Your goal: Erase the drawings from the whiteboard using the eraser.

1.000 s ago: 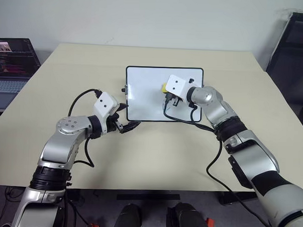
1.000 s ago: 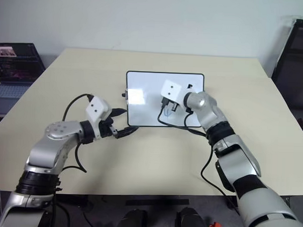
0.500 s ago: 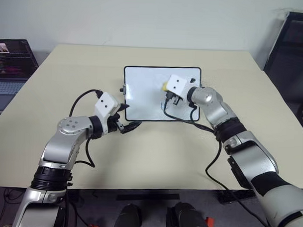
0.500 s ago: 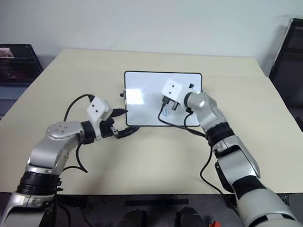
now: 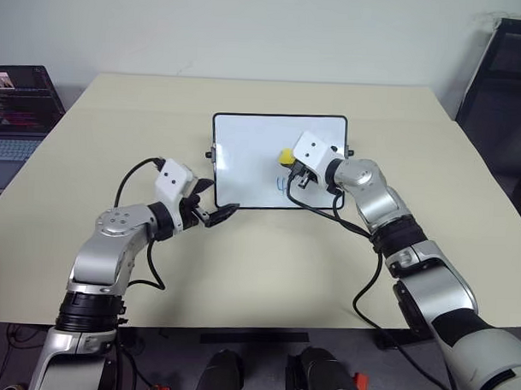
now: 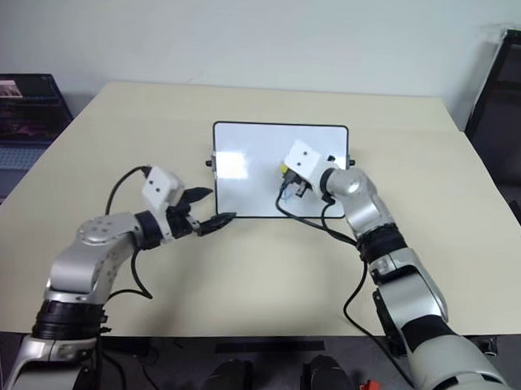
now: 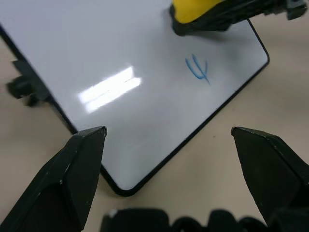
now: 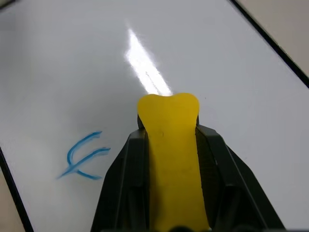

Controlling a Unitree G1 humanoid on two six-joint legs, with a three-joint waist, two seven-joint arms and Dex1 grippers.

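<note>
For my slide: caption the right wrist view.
Right end effector grips yellow eraser over whiteboard beside one blue mark.

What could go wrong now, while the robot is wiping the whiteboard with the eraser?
1. One blue drawing remains near the whiteboard edge; the eraser sits beside it, so a stroke may miss it or run off the frame.
2. The left tool is open at the board's corner, not gripping it, so the board may slide when pushed.
3. The right tool pinches the eraser narrowly; hard pressing might twist it loose.
</note>
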